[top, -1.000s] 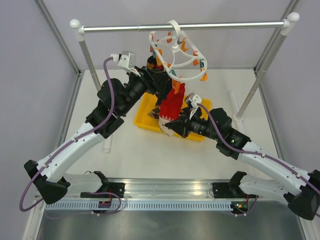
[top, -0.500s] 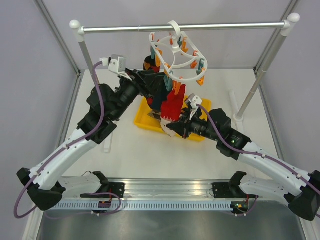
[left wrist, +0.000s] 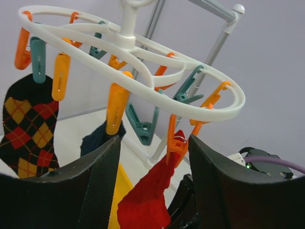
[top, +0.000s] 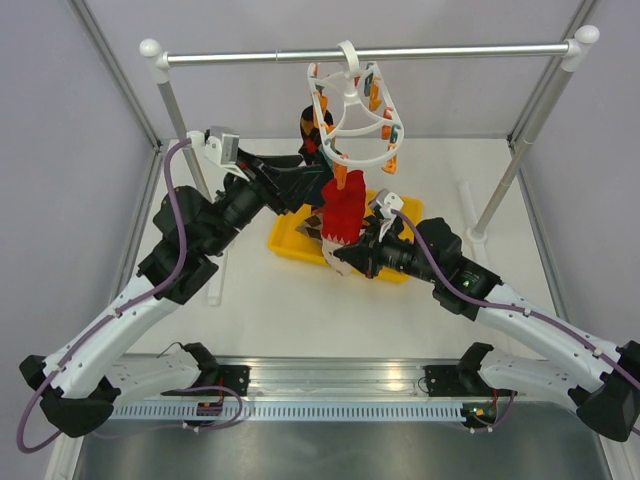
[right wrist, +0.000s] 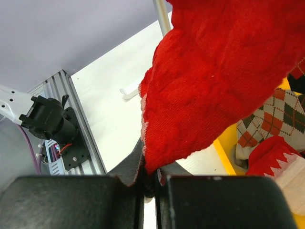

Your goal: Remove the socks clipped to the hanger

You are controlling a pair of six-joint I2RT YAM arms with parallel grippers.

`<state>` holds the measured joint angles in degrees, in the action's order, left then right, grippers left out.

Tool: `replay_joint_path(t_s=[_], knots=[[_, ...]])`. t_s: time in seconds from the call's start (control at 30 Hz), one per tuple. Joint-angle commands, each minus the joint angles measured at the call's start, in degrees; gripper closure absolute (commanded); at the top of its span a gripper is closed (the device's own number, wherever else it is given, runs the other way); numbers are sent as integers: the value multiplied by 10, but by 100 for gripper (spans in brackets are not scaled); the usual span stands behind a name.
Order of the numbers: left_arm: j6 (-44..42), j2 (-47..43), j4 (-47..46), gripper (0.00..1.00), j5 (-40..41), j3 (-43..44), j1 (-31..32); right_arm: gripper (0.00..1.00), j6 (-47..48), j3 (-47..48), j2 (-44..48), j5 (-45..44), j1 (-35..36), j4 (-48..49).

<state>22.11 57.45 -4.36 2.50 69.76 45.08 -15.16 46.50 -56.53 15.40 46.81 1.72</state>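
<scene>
Hanger [top: 352, 95] sits hooked on the silver rail [top: 450, 48], above the yellow tray [top: 287, 238].

Top view: red sock [top: 345, 208] hangs from the hanger's near side. My right gripper [top: 335, 243] is at its lower end. My left gripper [top: 318, 183] reaches up just beside the ring's left.

Left wrist: my fingers [left wrist: 90, 186] stand wide apart with nothing in them. Past the gap, an orange peg [left wrist: 174, 143] bites the red sock's top. An argyle sock [left wrist: 28, 126] and a navy sock [left wrist: 97, 138] are also pegged.

Right wrist: jaws closed tight across the red sock's toe end, with the pale tip hanging out below the fingers. A beige argyle sock [right wrist: 262, 121] lies in the tray.

Risks, as I judge them: pulling down with the peg clamped could swing the hanger along the rail or lift its hook off. That pinch may slip free. If my left closes off-centre, it could miss the peg or knock its neighbours.

Surroundings: white table [top: 260, 300], smooth and flat, pale grey walls, metal corner posts, and an aluminium strip along the near edge.
</scene>
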Motion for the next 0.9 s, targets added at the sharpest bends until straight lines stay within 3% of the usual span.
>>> replay_joint_path(t_s=[0.0,0.27,0.87], knots=[[-22,-2,8,37,-82,15,2,92,8,6,7,5,1,-1],[-23,2,34,33,-140,26,1,92,10,6,9,5,1,-8],[-53,62,31,33,-121,90,1,91,20,2,28,2,0,-30]])
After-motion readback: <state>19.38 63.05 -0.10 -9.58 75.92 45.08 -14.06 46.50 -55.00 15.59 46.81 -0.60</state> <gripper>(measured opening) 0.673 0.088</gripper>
